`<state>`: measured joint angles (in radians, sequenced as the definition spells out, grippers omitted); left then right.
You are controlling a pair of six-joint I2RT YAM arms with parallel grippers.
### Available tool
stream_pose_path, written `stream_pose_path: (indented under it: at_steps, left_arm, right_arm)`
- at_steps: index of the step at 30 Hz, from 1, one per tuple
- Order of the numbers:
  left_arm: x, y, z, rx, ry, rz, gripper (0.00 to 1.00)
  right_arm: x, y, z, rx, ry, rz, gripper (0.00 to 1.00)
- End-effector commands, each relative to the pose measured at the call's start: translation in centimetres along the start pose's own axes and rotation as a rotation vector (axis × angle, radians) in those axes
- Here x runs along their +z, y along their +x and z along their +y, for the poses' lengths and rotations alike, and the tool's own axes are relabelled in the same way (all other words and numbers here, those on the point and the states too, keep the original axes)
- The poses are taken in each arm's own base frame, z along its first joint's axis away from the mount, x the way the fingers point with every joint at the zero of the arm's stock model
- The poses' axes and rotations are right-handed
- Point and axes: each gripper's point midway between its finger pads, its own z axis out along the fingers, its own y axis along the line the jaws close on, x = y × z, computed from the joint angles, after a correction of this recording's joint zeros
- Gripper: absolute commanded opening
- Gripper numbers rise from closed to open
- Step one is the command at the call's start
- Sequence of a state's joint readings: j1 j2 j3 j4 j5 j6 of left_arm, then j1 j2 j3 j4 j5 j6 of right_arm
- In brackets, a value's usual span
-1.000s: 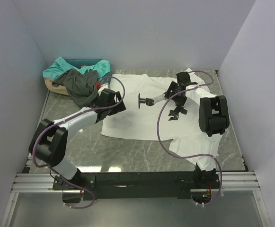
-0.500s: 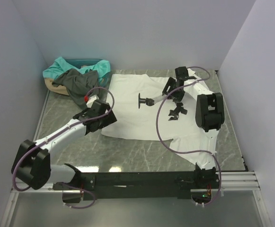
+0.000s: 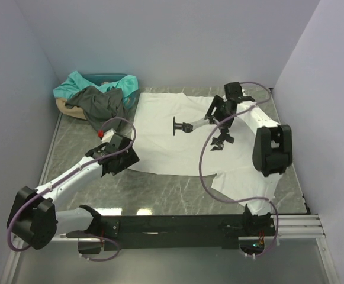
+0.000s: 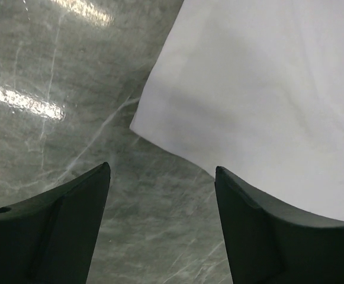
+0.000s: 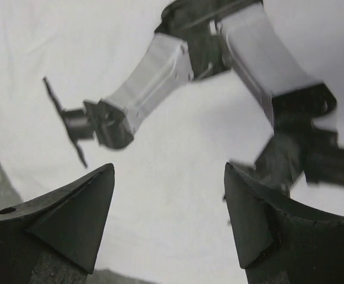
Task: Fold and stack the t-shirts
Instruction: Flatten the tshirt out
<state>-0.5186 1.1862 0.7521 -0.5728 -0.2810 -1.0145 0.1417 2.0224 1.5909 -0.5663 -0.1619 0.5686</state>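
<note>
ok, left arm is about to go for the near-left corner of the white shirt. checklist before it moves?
1. Left pincer open and empty: ok.
2. White t-shirt corner between its fingers: not ok, the corner lies on the table just ahead of them.
3. Right pincer open and empty: ok, it hangs over the chest print.
4. White t-shirt flat all over: cannot tell, the right arm hides part of it.
5. Dark grey t-shirt and teal t-shirt clear of that corner: ok, both are heaped at the far left.
</note>
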Motion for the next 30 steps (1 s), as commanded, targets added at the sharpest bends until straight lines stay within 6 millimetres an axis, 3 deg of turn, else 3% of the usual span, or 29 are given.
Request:
stream_pose_path:
  at_steps: [1, 4, 9, 13, 19, 24, 30]
  left_arm:
    - [0.5, 1.0, -0.5, -0.036, 0.026, 0.037, 0.77]
    - [1.4, 1.6, -0.7, -0.037, 0.029, 0.059, 0.63]
    - [3.4, 1.9, 0.3, -0.057, 0.002, 0.092, 0.61]
    - [4.2, 0.9, 0.4, -0.057, 0.004, 0.088, 0.6]
    - [5.7, 0.0, 0.6, -0.038, -0.024, 0.104, 0.53]
    - [6.2, -0.8, 0.2, 0.0, -0.038, 0.116, 0.39]
    - [7.2, -1.6, 0.7, 0.008, -0.043, 0.107, 0.1]
  right_arm:
    - [-5.8, 0.1, 1.2, -0.021, -0.055, -0.077, 0.81]
    - [-8.6, 1.9, 0.5, -0.033, -0.063, -0.087, 0.81]
    - [-10.3, 4.2, -1.3, -0.055, -0.026, -0.074, 0.8]
    - [-11.6, 5.0, -2.2, -0.064, -0.002, -0.091, 0.8]
    - [-11.5, 7.3, -4.6, -0.073, 0.069, -0.055, 0.8]
    - [-11.0, 10.6, -6.6, -0.041, 0.115, 0.005, 0.8]
    - [-9.3, 14.1, -6.4, -0.054, 0.102, 0.058, 0.8]
